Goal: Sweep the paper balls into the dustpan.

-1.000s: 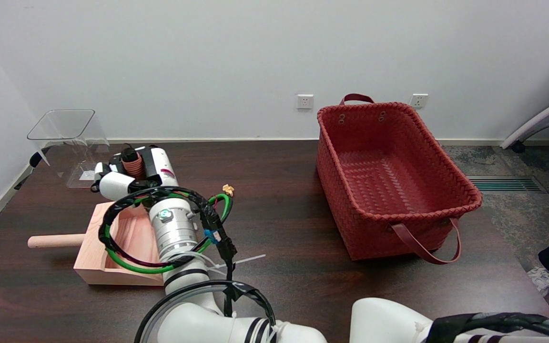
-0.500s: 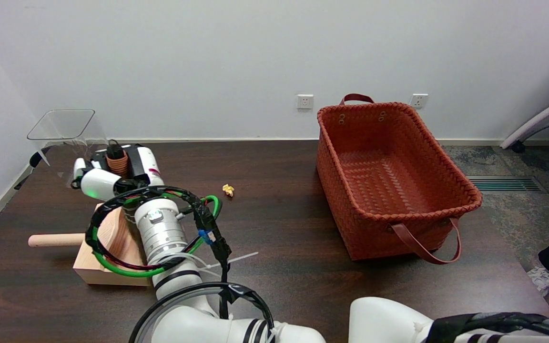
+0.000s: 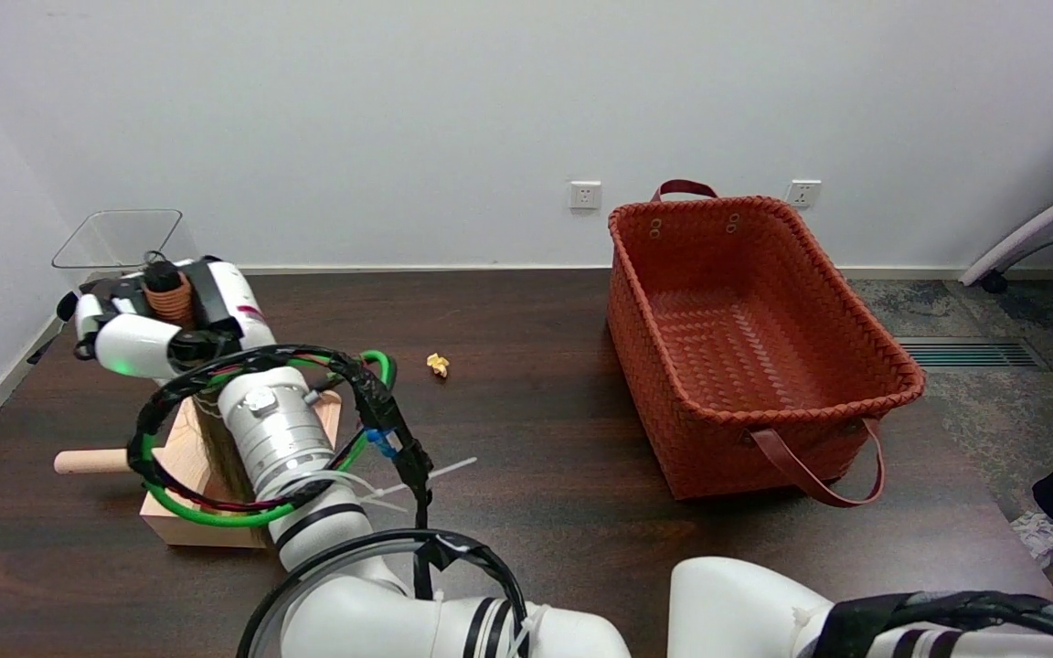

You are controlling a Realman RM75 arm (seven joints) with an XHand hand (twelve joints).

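Reaching across the dark table (image 3: 536,439), your left hand (image 3: 161,315) is hovering over the far left end of the wooden dustpan (image 3: 193,512), and it is gripping what looks like a small brush: a ribbed orange-brown handle (image 3: 167,294) is showing at the top of the fist, and a dark tuft of bristles (image 3: 220,457) is hanging down into the dustpan behind the wrist, though the fingers themselves are mostly hidden. One paper ball (image 3: 438,365), small and yellowish, is lying on the table to the right of the dustpan and a little farther back, well apart from it and from your hand. That is the relation your next stroke is turning on: the ball is sitting off to the right of the brush, on the side where the pan's mouth appears to be opening, so the brush is probably needing to travel past the ball before drawing it back. The dustpan's long axis is running left to right, its round handle (image 3: 88,460) pointing left. Counting: one ball visible, one dustpan, one brush; a red woven basket (image 3: 856,393) is standing far right of the dustpan, a clear container (image 3: 120,239) behind it.
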